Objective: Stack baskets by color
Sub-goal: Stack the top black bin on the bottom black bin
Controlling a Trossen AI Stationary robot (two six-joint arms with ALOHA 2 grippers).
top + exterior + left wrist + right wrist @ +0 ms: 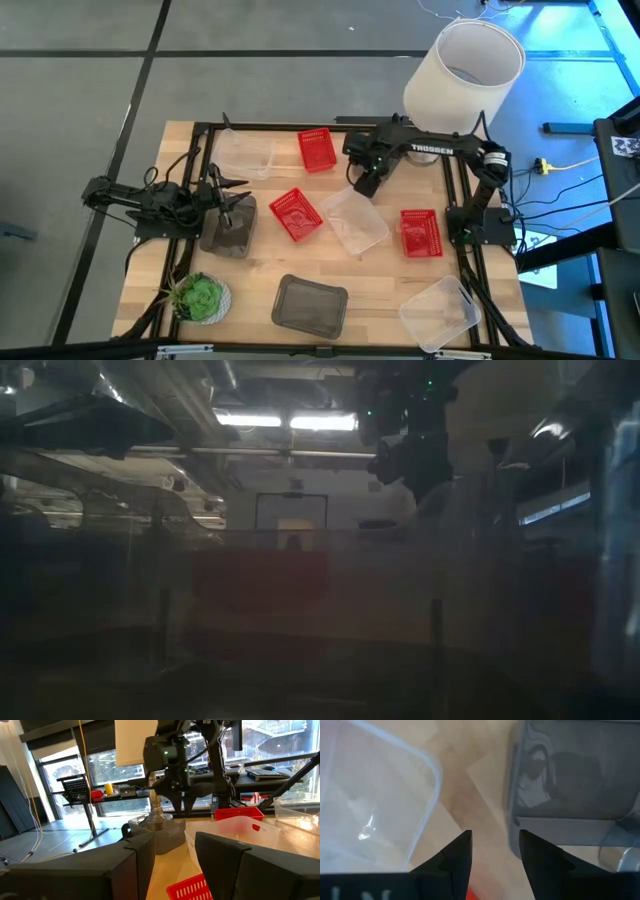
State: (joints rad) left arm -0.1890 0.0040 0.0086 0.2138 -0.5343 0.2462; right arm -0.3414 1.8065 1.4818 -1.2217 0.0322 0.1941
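My right gripper points down, open, over the bare wood between a clear basket and a grey basket, touching neither; the clear basket's rim shows beside its fingers. Red baskets lie at the far middle, the centre and the right. Another clear basket sits far left and one near right. A grey basket lies near the front. My left gripper waits open over a third grey basket.
A white lampshade stands at the far right corner, and its metal stand shows by the grey basket. A green potted plant sits at the near left. A black frame rims the table. Something clear stands close before the low camera.
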